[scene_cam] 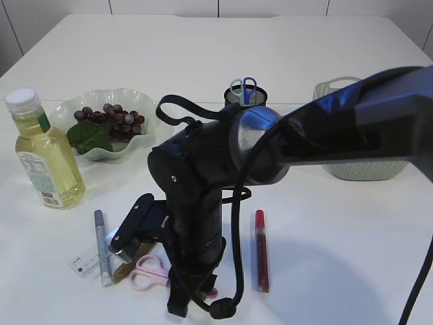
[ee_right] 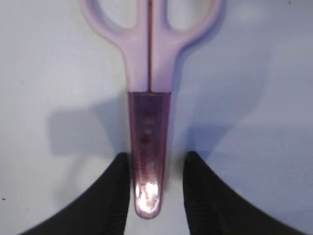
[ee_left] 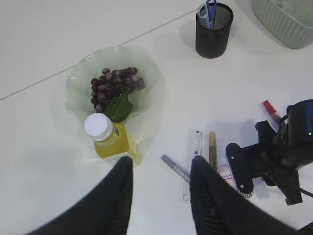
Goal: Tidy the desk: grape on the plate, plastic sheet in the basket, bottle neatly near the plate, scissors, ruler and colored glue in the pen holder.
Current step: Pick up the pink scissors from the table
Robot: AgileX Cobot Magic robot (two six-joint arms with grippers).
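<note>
White surface [scene_cam: 325, 54] with a faint seam line across it (running left to right). Pale wall panels [scene_cam: 162, 7] stand behind its far edge. Desk items and robot grippers also discernible.

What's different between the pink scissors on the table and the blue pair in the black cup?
The pink scissors lie flat on the table, a gripper's fingers on either side of their sheathed blade; the blue scissors stand handles-up in the pen holder. The pink pair shows handles and sheath; only the blue pair's handles show. Both have plastic loop handles.
</note>
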